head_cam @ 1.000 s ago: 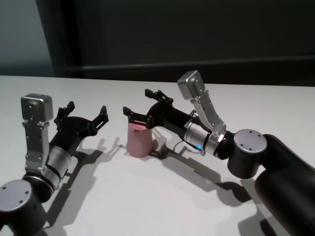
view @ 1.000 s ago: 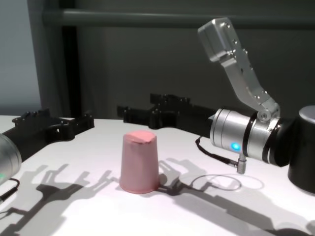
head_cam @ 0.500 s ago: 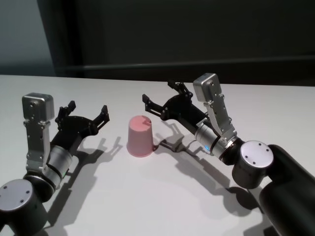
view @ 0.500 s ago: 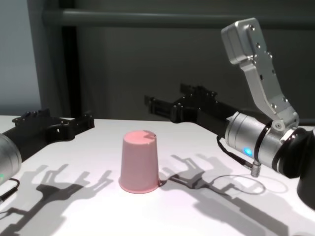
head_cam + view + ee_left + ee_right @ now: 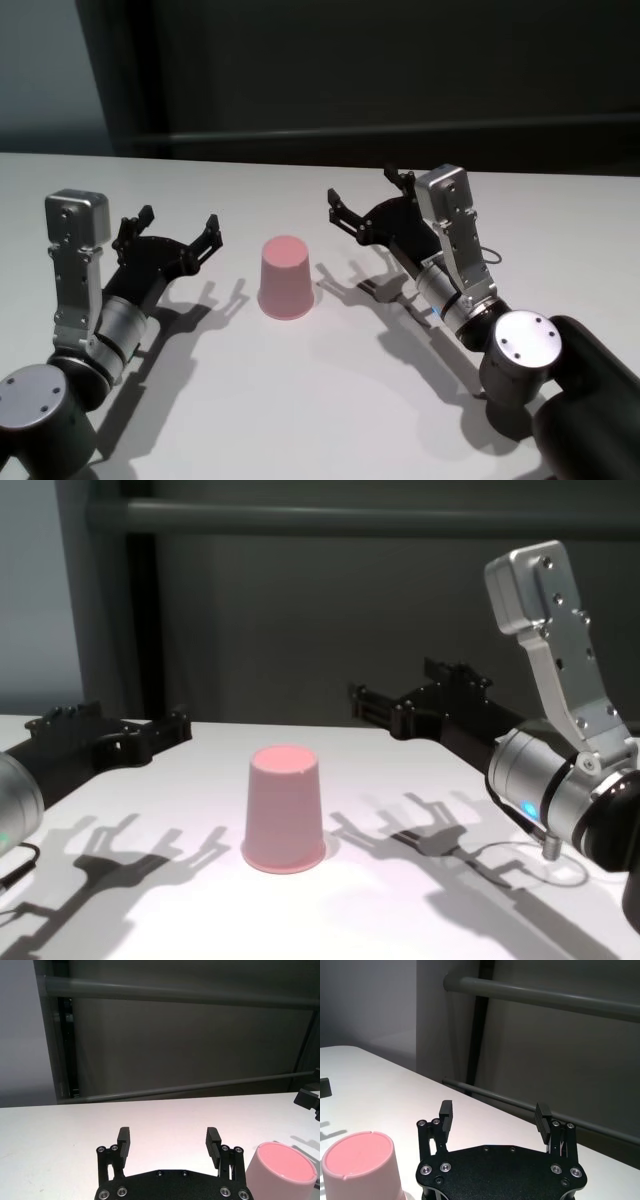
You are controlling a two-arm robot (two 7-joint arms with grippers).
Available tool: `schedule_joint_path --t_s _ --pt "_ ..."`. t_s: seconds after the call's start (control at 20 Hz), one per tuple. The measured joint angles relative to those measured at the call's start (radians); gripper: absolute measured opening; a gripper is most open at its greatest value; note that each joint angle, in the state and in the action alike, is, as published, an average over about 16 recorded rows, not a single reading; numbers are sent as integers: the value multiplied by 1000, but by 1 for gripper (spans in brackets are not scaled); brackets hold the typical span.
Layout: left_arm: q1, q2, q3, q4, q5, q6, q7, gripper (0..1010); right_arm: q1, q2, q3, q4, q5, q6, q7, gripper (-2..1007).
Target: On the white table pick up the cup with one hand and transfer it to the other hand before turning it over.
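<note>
Black and spread wide with nothing between its fingers, the right end effector (image 5: 368, 200) hangs well above the tabletop (image 5: 330, 420), to the right of the cup (image 5: 286, 278) and apart from it; the left end effector (image 5: 170, 231) sits equally spread and empty to the cup's left, also clear of it. The pink plastic cup stands mouth down, flat base up, between the two, alone on the white tabletop. Its walls taper toward the top and look smooth, so a pinch placed high could likely squeeze it out and tip it, and a finger nudging the side on approach could send the light cup sliding. Nothing else lies on the tabletop to block either arm; only a dark wall and rail (image 5: 360, 518) stand beyond the far edge.
</note>
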Motion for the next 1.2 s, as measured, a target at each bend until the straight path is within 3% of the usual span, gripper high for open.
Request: schedule_joint_path --t_s 0.25,0.5,1.2 --pt "0 0 0 0 0 0 0 1001 -27 -2 15 -19 -46 6 -64 1002" --pt "0 0 0 0 0 0 0 1001 -59 -2 30 -43 -82 -8 -107 1002" --pt "0 0 0 0 0 0 0 1001 -171 8 73 -126 -129 -100 -158 1002"
